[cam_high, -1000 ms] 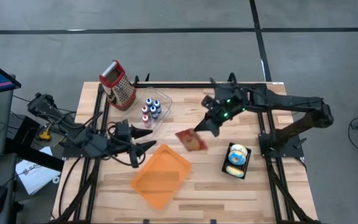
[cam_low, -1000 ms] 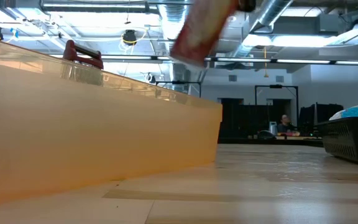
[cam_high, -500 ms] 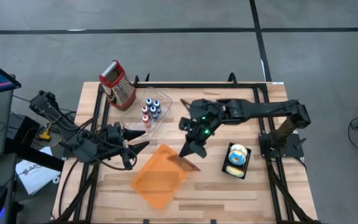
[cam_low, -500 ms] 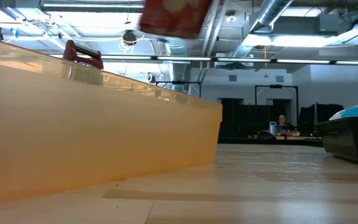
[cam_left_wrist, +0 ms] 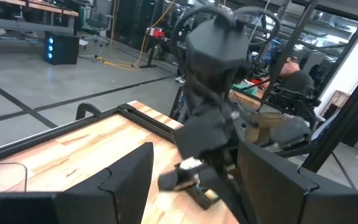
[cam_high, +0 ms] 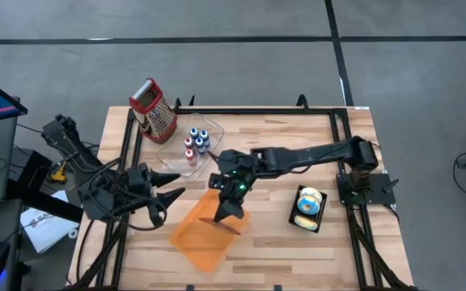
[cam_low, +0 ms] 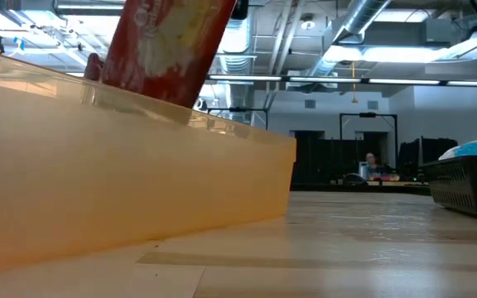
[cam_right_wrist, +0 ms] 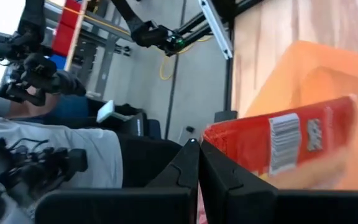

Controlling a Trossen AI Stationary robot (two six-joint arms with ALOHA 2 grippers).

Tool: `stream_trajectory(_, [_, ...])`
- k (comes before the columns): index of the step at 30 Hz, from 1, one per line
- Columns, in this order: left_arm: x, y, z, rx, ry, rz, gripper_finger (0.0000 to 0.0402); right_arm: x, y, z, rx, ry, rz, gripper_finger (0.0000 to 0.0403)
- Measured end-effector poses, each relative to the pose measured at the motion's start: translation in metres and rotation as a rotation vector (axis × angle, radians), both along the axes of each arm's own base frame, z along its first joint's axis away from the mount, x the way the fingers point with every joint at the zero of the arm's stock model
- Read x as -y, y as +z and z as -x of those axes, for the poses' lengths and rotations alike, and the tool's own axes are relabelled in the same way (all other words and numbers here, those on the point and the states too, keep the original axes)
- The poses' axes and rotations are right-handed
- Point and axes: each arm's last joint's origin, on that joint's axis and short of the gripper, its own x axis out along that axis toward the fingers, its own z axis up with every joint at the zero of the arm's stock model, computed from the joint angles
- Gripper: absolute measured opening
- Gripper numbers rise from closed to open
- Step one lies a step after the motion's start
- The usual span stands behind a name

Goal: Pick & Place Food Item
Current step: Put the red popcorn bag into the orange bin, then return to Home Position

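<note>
A red snack packet (cam_low: 168, 50) with a barcode (cam_right_wrist: 283, 151) hangs over the orange tray (cam_high: 196, 238), with my right gripper (cam_high: 226, 212) shut on it. In the low view the packet's lower end goes behind the tray's near wall (cam_low: 98, 165). Whether it touches the tray floor is hidden. My left gripper (cam_high: 172, 202) stands open just left of the tray, holding nothing. Its wrist view looks between its two fingers (cam_left_wrist: 129, 180) at the right arm (cam_left_wrist: 210, 93). My right gripper pinches one end of the red packet (cam_right_wrist: 216, 142) between its two shut fingers (cam_right_wrist: 185, 168). The fingers slant down from the table's right and far side. The packet hangs below them, tilted, over the tray.
A black basket (cam_high: 308, 208) with wrapped food sits on the right of the table. A metal grater with a red handle (cam_high: 154, 109) and a clear container of small bottles (cam_high: 196, 141) stand at the far left. Bare wood lies between tray and basket.
My right gripper has carried the packet from the table's middle toward the left and near edges and down, tipping its fingers lower. The packet now hangs over the tray. My left gripper has swung a little toward the table's left edge, staying open.
</note>
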Motion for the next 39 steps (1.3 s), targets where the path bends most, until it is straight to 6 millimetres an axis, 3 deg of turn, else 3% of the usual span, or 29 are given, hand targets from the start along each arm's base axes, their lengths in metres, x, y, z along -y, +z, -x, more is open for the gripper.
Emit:
stream_trajectory(6, [0.003,0.0,0.003,0.0,-0.001,-0.003,0.0231,-0.007,-0.016,-0.017,0.012,0.004,-0.059,0.0])
stream_trajectory(16, [0.002,-0.002,0.003,-0.019,0.0,-0.026,0.0231,-0.011,-0.068,-0.037,-0.08,0.02,-0.053,0.0])
stream_trajectory(20, [0.004,-0.003,0.005,-0.02,-0.01,-0.027,0.0231,-0.007,-0.067,-0.039,-0.057,-0.018,-0.024,0.0016])
stream_trajectory(30, [0.006,-0.005,0.004,-0.03,-0.015,-0.038,0.0231,0.029,-0.075,-0.036,-0.13,-0.144,0.1,0.015])
stream_trajectory(35, [0.007,-0.012,0.007,-0.081,-0.036,-0.08,0.0231,0.051,-0.062,-0.02,-0.177,-0.199,0.237,0.0188])
stream_trajectory(39, [0.009,-0.025,0.015,-0.17,-0.101,-0.125,0.0231,0.063,-0.039,0.006,-0.196,-0.181,0.367,0.02])
